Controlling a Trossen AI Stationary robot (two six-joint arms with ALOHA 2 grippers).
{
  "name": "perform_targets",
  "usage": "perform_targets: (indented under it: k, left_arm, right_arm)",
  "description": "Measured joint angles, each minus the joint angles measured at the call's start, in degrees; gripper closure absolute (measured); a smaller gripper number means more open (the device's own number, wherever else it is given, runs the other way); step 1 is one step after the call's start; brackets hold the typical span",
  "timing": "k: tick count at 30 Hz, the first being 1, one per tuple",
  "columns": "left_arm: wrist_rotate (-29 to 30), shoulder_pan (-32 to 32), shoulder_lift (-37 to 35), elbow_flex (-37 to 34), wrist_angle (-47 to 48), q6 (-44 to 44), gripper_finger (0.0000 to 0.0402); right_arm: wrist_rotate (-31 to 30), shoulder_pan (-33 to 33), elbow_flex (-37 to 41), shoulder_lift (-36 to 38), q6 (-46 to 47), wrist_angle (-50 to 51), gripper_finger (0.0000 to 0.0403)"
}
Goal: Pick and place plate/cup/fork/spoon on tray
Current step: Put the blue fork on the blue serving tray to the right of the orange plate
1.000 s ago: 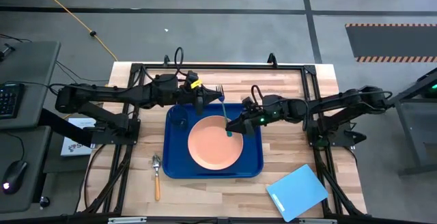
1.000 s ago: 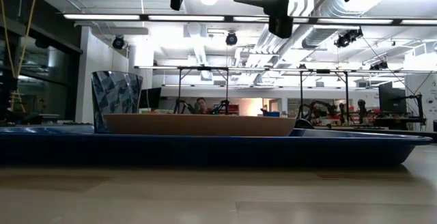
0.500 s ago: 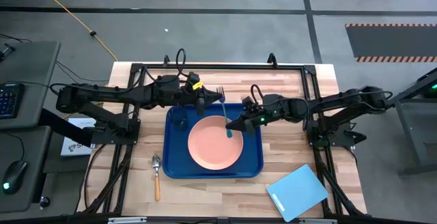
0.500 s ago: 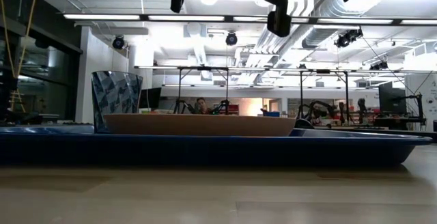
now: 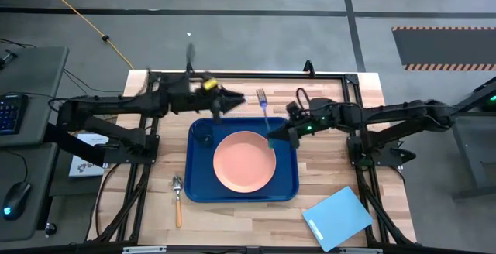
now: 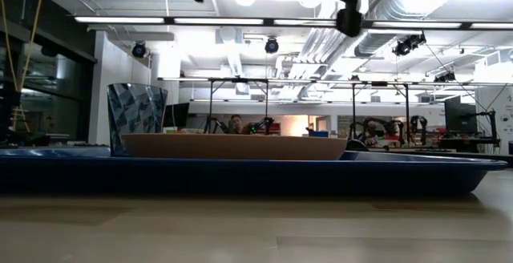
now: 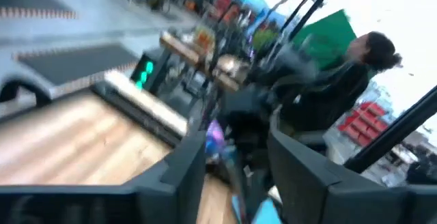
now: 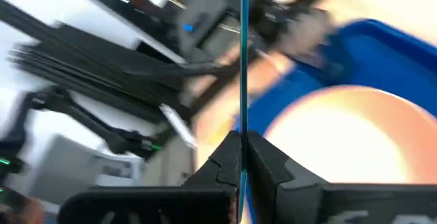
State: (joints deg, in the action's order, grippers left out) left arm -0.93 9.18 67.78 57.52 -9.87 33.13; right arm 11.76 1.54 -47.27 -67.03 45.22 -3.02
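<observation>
The dark-blue tray (image 5: 288, 184) lies mid-table with the salmon-pink plate (image 5: 244, 161) resting in it and the dark cup (image 5: 204, 135) standing in its far-left corner. The bluish-handled fork (image 5: 265, 108) hangs above the tray's far edge, its head toward the far edge, with my right gripper (image 5: 273, 136) shut on it. My left gripper (image 5: 232, 99) is open over the table just beyond the tray's far-left corner and holds nothing. The orange-handled spoon (image 5: 177, 200) lies on the wood left of the tray. My right gripper pinches the fork's thin handle (image 8: 243, 115) near its free end between its two fingers. The fingers come from the table's right, slanting down. The fork is lifted clear of tray and plate, and its shaft runs away from the fingertips toward the far edge.
A light-blue flat board (image 5: 337, 217) lies at the table's near right corner. Black frame rails run along the table's far edge and sides. Bare wood shows to the right of the tray and along the near edge.
My right gripper has shut on the fork's handle end and carried it toward the right and far edges, lifted. My left gripper has let go of the fork, opened and pulled back fast toward the far-left.
</observation>
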Motion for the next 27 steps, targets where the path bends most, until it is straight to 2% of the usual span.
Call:
perform_targets:
  k: [4, 7, 12, 17, 20, 27]
  left_arm:
    - [0.1, 1.8, -6.3, 0.0, 1.4, -4.5, 0.0231]
    - [0.9, 2.6, -10.6, 0.0, 2.5, -6.6, 0.0230]
    - [3.8, 2.8, -15.2, 0.1, 2.7, -9.5, 0.0229]
    - [4.5, 2.8, -16.1, 0.1, 2.8, -9.9, 0.0229]
    - [4.5, 2.8, -16.0, 0.1, 3.4, -9.8, 0.0229]
    - [4.6, 2.8, -15.1, 0.0, 4.6, -9.6, 0.0229]
  right_arm:
    - [-5.3, -0.6, 1.1, 4.7, 0.4, 13.5, 0.0402]
    - [-8.3, -3.2, 5.0, 7.2, 5.8, 16.4, 0.0402]
    - [-13.0, -10.3, 16.0, 8.6, 21.9, 10.0, 0.0402]
    - [-20.2, -17.2, 24.4, 5.8, 38.2, 0.0, 0.0403]
    - [-23.4, -19.7, 24.9, 2.8, 43.3, -3.7, 0.0403]
    - [-22.4, -20.8, 20.7, -7.8, 47.8, -4.8, 0.0403]
